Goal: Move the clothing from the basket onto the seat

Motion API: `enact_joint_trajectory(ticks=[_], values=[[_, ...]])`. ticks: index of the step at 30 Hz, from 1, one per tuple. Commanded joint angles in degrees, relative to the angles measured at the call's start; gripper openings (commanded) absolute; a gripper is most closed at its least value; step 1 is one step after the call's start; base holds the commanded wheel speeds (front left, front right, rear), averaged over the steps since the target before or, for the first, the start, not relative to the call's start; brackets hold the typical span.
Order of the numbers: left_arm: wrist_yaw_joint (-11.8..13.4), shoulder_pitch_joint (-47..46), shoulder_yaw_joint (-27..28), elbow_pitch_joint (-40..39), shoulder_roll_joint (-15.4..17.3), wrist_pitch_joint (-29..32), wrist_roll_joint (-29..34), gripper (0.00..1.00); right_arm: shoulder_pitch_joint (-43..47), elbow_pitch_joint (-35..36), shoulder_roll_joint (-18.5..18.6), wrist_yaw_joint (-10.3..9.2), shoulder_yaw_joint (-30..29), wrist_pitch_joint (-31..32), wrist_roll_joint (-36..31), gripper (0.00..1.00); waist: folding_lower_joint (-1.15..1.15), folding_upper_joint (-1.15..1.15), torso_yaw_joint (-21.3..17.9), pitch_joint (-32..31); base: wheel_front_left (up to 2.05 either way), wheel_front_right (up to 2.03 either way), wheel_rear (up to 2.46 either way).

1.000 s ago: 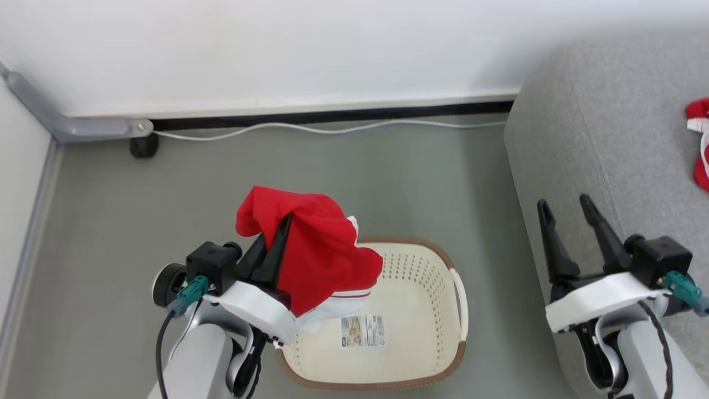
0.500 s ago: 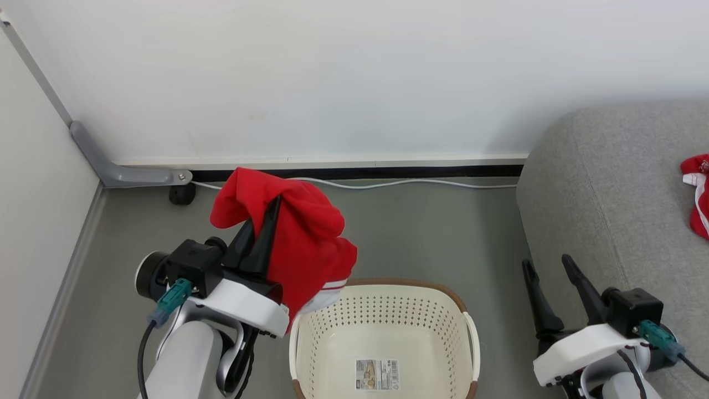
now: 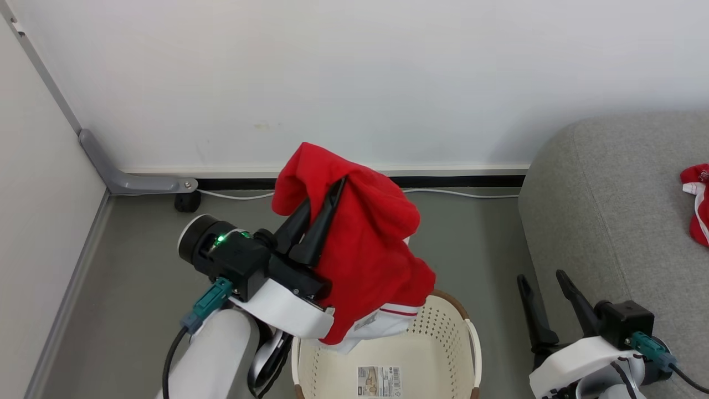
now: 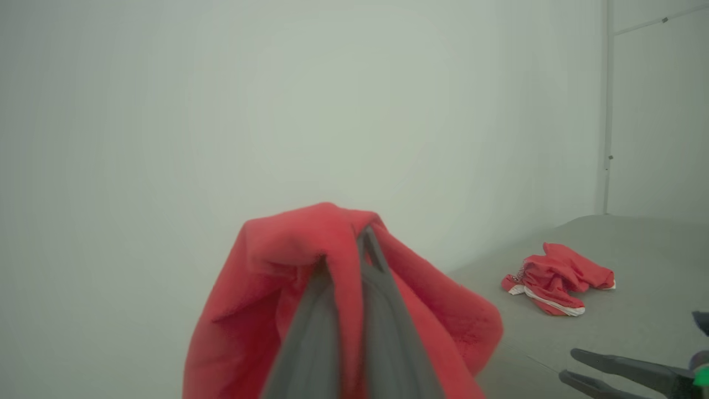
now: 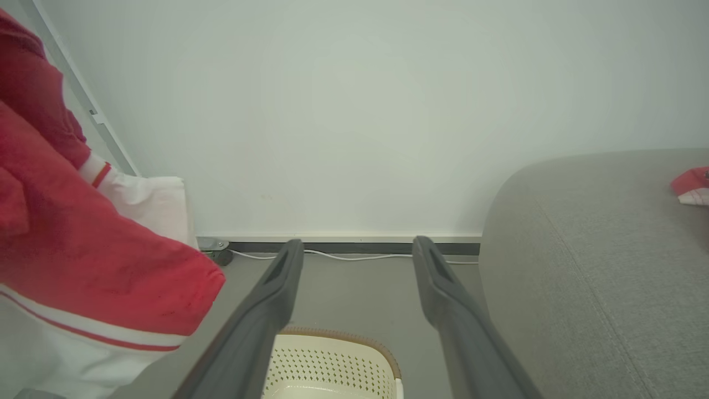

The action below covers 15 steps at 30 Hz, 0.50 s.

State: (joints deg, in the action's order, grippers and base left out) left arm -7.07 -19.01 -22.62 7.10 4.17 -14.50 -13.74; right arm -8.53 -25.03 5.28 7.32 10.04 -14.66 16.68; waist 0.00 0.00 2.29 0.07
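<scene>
Pinching the red garment (image 3: 365, 244) in our left gripper (image 3: 325, 192), right gripper (image 3: 540, 275) spread empty, we judge it light and floppy, best held by a bunched fold

Your head camera looks down onto the basket (image 3: 443, 338), floor (image 3: 133, 288) and wall (image 3: 354, 83). Your left wrist camera sits close behind the hanging red garment (image 4: 266, 277), facing the wall; your right wrist camera looks low across the floor. All three catch the sofa (image 3: 598, 210) and its crumpled red garment (image 3: 700, 221).
</scene>
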Motion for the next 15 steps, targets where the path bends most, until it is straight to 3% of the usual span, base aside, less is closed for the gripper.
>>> enact_joint_trajectory(ticks=[1,15], values=[[-0.41,-3.24,1.26,-2.05,0.63,-0.50,-0.48,0.00,-0.57,1.01,0.08,0.17,1.43,-0.34,-0.43,1.00,0.00,0.00,-0.03,0.05,0.00,0.00,0.00],[-0.41,-6.05,-3.21,-1.44,-0.14,-0.50,-2.00,0.00,-1.89,1.80,0.50,0.17,3.00,-0.34,0.13,1.00,0.00,0.00,-0.59,1.87,0.00,0.00,0.00]])
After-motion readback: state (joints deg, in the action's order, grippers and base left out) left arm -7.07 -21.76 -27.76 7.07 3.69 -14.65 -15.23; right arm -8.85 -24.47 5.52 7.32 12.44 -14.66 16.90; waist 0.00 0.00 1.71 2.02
